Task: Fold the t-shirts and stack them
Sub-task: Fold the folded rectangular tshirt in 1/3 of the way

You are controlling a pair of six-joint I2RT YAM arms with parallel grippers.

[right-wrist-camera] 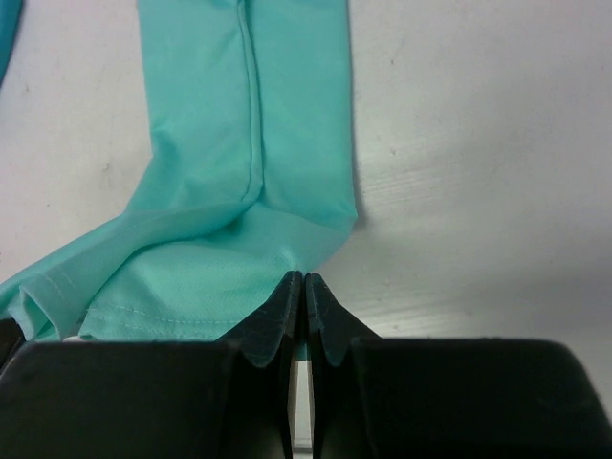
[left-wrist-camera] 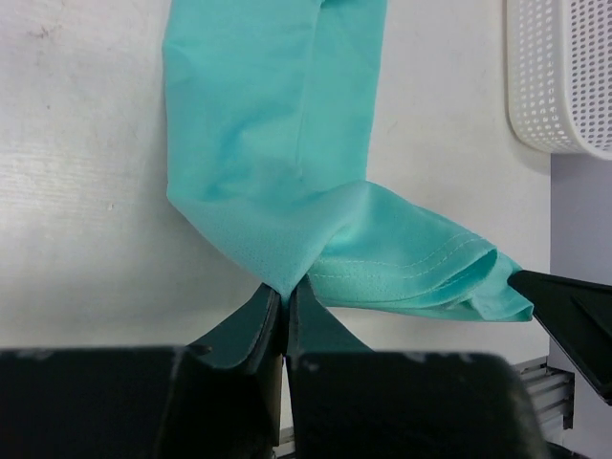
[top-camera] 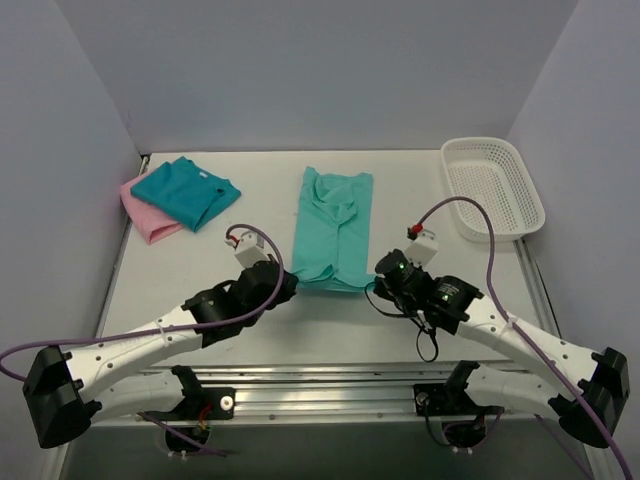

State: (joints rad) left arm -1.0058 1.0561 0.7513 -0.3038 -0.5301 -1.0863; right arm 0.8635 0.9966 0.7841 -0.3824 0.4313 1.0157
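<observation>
A light sea-green t-shirt (top-camera: 335, 225) lies folded lengthwise in a long strip in the middle of the table. My left gripper (top-camera: 290, 283) is shut on its near left corner (left-wrist-camera: 277, 277). My right gripper (top-camera: 378, 277) is shut on its near right corner (right-wrist-camera: 304, 258). Between the two grips the hem (left-wrist-camera: 421, 277) bunches and lifts a little. A darker teal-blue t-shirt (top-camera: 186, 191) lies folded on a pink t-shirt (top-camera: 146, 215) at the back left.
A white mesh basket (top-camera: 492, 186) stands at the back right by the table's edge. Grey walls close in the left, back and right sides. A metal rail (top-camera: 320, 385) runs along the near edge between the arm bases.
</observation>
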